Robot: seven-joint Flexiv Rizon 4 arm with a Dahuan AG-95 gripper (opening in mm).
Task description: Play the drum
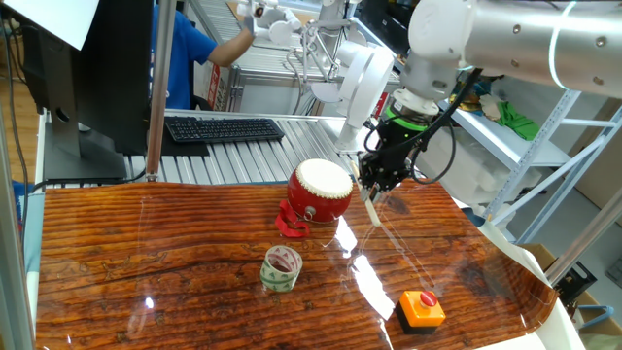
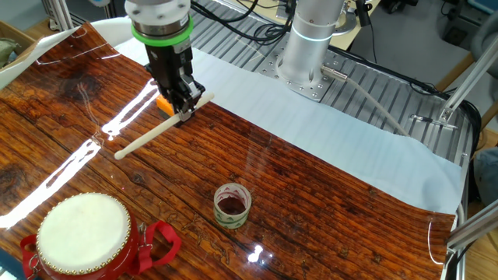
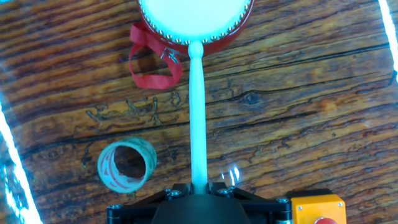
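The red drum with a cream-white skin stands on the wooden table; it also shows in the other fixed view and at the top of the hand view. My gripper is shut on a pale drumstick, seen too in the other fixed view and the hand view. The gripper hovers above the table to the right of the drum. In the hand view the stick's round tip sits at the drum's near rim; I cannot tell if it touches.
A green-rimmed tape roll lies in front of the drum. An orange push button on a black base sits near the table's front right. A red strap trails from the drum. A keyboard lies behind the table.
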